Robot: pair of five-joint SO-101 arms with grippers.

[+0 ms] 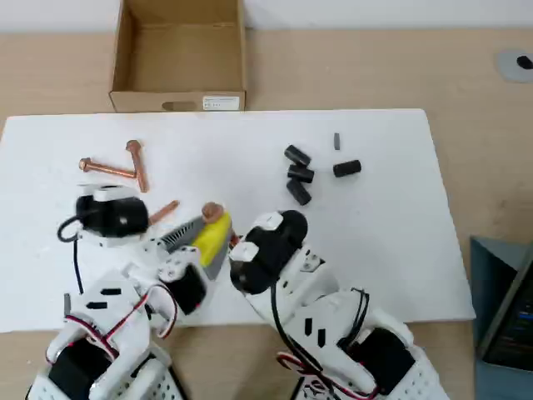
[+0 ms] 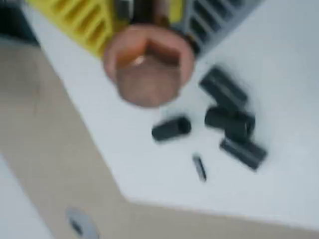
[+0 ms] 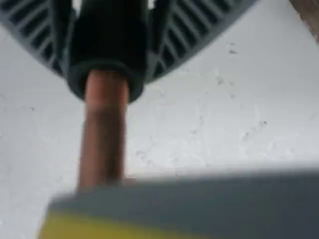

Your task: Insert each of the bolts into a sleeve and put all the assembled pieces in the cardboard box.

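Our left gripper [image 1: 209, 224] pinches a copper bolt [image 2: 148, 69] just behind its head, above the white mat [image 1: 400, 250]; beside it our right gripper [image 3: 108, 30] clamps a black sleeve [image 3: 106, 50] with the shank in its mouth. Both seem stiff, light and slick, so we'd grip mid-body, firmly; spare sleeves [image 1: 301, 173] lie farther right.

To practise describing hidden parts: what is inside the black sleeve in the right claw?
A copper bolt enters the open end of the sleeve in the right claw. How far it reaches inside is covered by the sleeve's wall.
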